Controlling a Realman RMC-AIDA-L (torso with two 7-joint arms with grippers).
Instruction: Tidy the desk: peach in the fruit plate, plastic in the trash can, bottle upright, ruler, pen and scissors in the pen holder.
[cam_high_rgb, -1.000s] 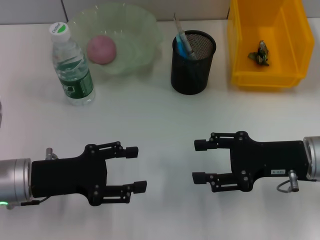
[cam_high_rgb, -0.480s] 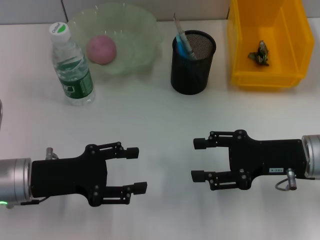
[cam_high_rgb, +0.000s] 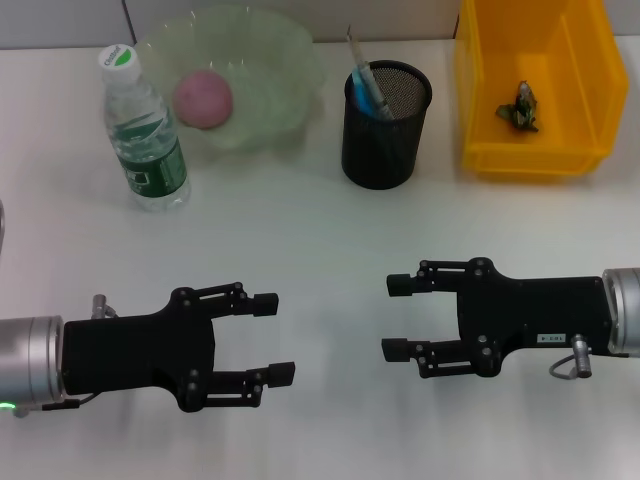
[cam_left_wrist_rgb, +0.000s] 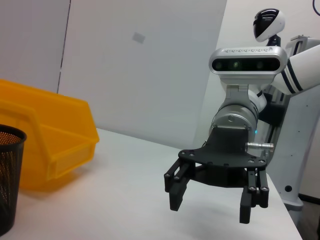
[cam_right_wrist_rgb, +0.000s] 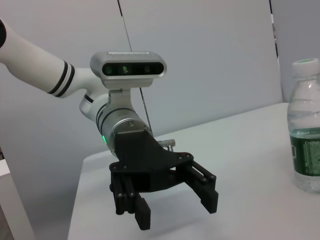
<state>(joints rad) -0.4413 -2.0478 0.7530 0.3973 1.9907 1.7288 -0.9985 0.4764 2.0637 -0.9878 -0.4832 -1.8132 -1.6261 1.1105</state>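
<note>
Along the far edge of the desk (cam_high_rgb: 320, 230), from left to right: the water bottle (cam_high_rgb: 143, 130) stands upright near the far left corner; just beside it the peach (cam_high_rgb: 204, 98) lies in the pale green fruit plate (cam_high_rgb: 280, 75); the black mesh pen holder (cam_high_rgb: 385, 125) sits mid-edge with a blue pen (cam_high_rgb: 368, 90) and other long items inside, though which ones cannot be told; the yellow trash bin (cam_high_rgb: 535, 85) at the far right holds a crumpled scrap of plastic (cam_high_rgb: 522, 106).

Near the front edge, the left gripper (cam_high_rgb: 270, 338) hovers with fingers spread and nothing between them. The right gripper (cam_high_rgb: 398, 318) faces it, well apart, likewise spread and empty.

Judging from this layout, every item seems already placed, so the step in hand is probably retiring the arms. Doing that well means drawing each arm back along the bare front of the desk, staying low and away from the bottle, which would topple easily.
</note>
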